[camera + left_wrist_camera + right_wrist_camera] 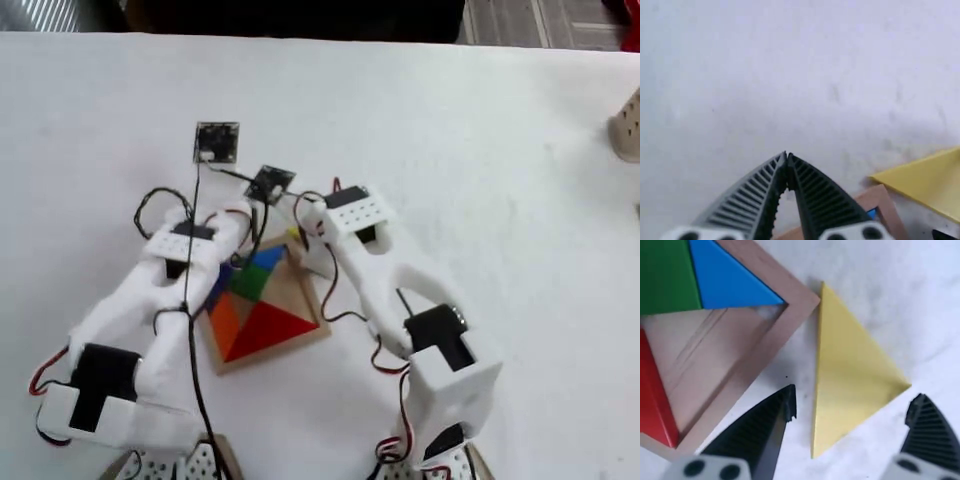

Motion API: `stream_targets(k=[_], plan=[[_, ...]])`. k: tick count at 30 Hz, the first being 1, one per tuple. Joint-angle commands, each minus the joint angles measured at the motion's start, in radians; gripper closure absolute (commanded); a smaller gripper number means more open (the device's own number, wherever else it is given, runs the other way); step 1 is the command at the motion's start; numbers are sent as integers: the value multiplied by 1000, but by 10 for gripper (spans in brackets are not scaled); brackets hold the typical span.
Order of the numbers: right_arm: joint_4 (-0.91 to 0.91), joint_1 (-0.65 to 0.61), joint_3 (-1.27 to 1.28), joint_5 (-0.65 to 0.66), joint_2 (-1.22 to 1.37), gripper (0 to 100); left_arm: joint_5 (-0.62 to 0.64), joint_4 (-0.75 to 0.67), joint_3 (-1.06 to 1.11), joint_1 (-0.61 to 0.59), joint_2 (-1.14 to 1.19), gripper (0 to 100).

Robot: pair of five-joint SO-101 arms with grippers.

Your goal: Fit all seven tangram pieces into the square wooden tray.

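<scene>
Right wrist view: right gripper (852,399) fingers (762,427), spread, flank the yellow triangle (845,380) beside the wooden tray (790,325); off-centre closure may pivot it. Left gripper (786,159) fingers are pressed together.

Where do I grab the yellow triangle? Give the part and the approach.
Probably from straight above: the yellow triangle lies flat on the table, just outside the tray corner. Pinch its long edge against the opposite corner; the open right gripper straddles that span.
</scene>
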Motion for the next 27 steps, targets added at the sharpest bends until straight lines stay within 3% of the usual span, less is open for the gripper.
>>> stream_targets(k=[1,11,27], plan=[[-18,2,-40,43,-10,657,-6,-20,-52,-7,-7,976],[-7,1,-75,38,33,658,-6,-20,-52,-10,-7,976],[278,19,-453,48,286,658,-6,20,-58,-13,-7,976]])
